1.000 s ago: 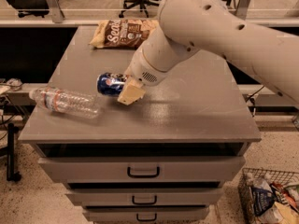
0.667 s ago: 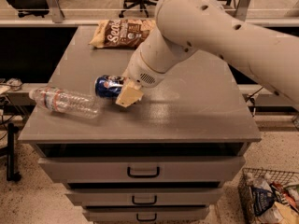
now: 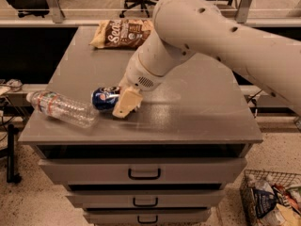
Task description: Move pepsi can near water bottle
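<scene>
The gripper (image 3: 123, 101) is low over the near-left part of the cabinet top (image 3: 197, 112), at the end of the white arm (image 3: 211, 36) that reaches in from the right. It is opening around the can (image 3: 104, 98). The near finger (image 3: 127, 103) lies over the right end of the can and hides it; the other finger is hidden behind. The rest of the can sticks out to the left of the fingers.

The can lies on its side on the top. Its long axis runs about left to right, and its free end, with the round logo showing, points left toward the bottle (image 3: 63, 109).

The bottle also lies on its side, just left of the can. Its cap points far-left and its base near-right. The base is right beside the can; I cannot tell if they touch.

A chip bag (image 3: 121, 33) lies at the far edge, well apart.
</scene>
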Action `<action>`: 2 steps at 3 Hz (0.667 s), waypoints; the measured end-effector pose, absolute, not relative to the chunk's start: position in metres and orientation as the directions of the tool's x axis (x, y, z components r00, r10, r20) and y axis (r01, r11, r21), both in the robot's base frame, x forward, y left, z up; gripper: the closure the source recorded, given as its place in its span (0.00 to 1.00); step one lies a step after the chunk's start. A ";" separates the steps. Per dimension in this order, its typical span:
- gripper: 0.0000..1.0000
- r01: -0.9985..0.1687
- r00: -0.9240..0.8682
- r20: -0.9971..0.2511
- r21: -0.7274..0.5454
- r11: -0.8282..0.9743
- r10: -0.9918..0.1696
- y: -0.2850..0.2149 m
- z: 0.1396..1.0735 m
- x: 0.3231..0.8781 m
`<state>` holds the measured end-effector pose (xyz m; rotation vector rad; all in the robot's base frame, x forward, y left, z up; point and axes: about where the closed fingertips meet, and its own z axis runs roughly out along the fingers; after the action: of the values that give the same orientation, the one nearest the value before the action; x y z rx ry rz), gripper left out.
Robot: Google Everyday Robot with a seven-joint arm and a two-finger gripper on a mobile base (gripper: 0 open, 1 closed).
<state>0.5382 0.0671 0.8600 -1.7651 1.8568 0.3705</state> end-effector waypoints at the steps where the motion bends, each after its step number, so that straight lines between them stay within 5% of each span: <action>1: 0.00 -0.982 0.006 -0.559 -0.161 0.102 -0.829 0.068 0.858 0.538; 2: 0.00 -0.982 0.004 -0.559 -0.160 0.103 -0.829 0.068 0.857 0.538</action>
<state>0.5379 0.0684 0.8573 -1.7630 1.8627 0.3794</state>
